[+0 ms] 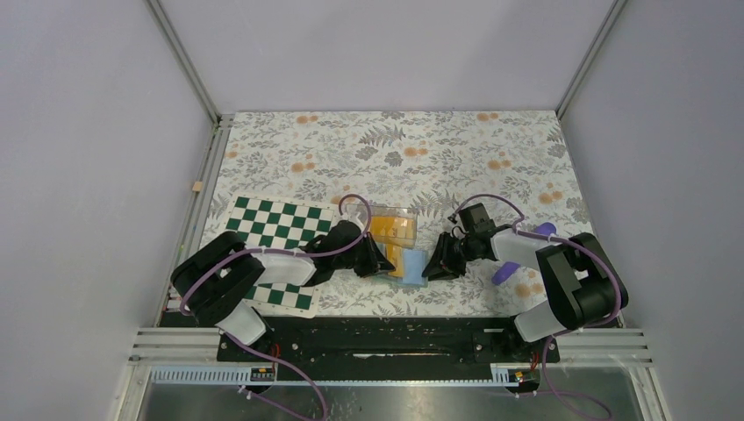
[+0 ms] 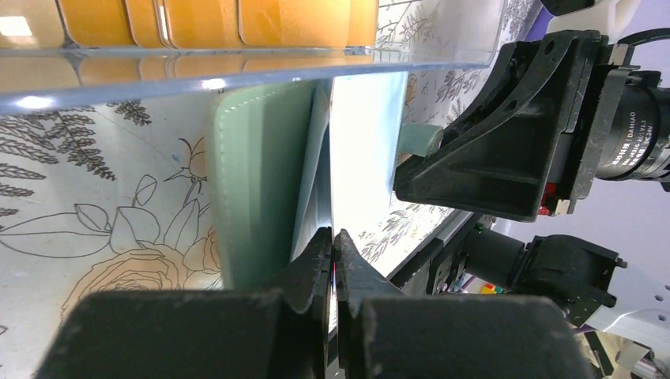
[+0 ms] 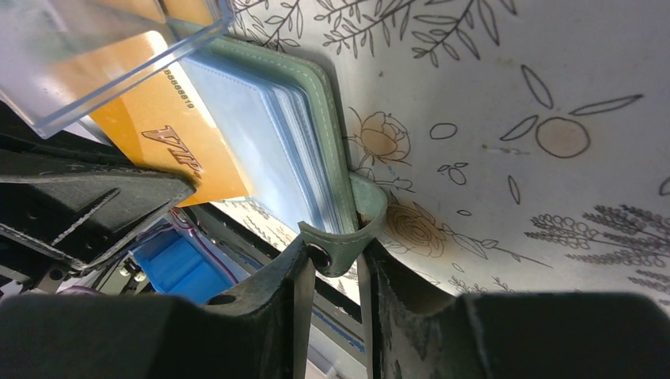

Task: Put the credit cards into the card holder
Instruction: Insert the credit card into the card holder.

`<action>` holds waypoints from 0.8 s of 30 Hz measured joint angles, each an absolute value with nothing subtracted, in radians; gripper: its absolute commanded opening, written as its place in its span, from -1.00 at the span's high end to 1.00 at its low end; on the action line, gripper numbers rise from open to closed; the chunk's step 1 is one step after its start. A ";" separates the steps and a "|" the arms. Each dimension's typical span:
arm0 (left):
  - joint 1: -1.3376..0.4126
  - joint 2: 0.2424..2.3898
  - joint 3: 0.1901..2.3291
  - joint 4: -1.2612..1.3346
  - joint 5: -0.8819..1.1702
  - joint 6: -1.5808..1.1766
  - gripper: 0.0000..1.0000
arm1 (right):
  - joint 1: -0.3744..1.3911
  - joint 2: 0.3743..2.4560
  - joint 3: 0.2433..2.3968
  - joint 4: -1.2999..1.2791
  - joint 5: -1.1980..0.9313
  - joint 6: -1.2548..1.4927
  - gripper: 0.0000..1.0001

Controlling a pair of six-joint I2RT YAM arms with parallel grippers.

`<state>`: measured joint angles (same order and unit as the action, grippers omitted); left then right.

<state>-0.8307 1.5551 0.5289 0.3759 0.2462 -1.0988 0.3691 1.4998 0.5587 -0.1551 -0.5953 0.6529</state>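
The card holder (image 1: 412, 263) is a green wallet with clear sleeves, lying open between my two grippers. My left gripper (image 1: 379, 261) is shut on an orange credit card (image 2: 359, 150) next to the green cover (image 2: 253, 189); its jaws (image 2: 333, 237) meet on the card's edge. My right gripper (image 1: 436, 263) is part open around the holder's green snap strap (image 3: 341, 241). That orange credit card (image 3: 170, 142) is at the holder's sleeves. Several more credit cards (image 1: 392, 226) sit in a clear tray (image 2: 237, 67) just behind the holder.
A green-and-white chequered board (image 1: 281, 224) lies at the left under my left arm. The clear tray's wall (image 3: 103, 63) overhangs the holder's far edge. The floral table cover (image 1: 395, 149) stretches behind. A small block (image 1: 196, 187) sits on the left rail.
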 measured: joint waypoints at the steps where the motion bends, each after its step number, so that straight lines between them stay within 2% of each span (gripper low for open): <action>1: -0.830 1.558 0.525 0.384 0.251 -1.105 1.00 | 0.369 1.501 0.557 -0.147 -0.597 0.655 0.35; 11: -0.831 1.581 0.512 0.421 0.281 -1.145 1.00 | 0.369 1.504 0.544 -0.113 -0.616 0.664 0.35; 24: -0.833 1.543 0.576 0.233 0.234 -1.079 1.00 | 0.369 1.512 0.538 -0.088 -0.631 0.670 0.36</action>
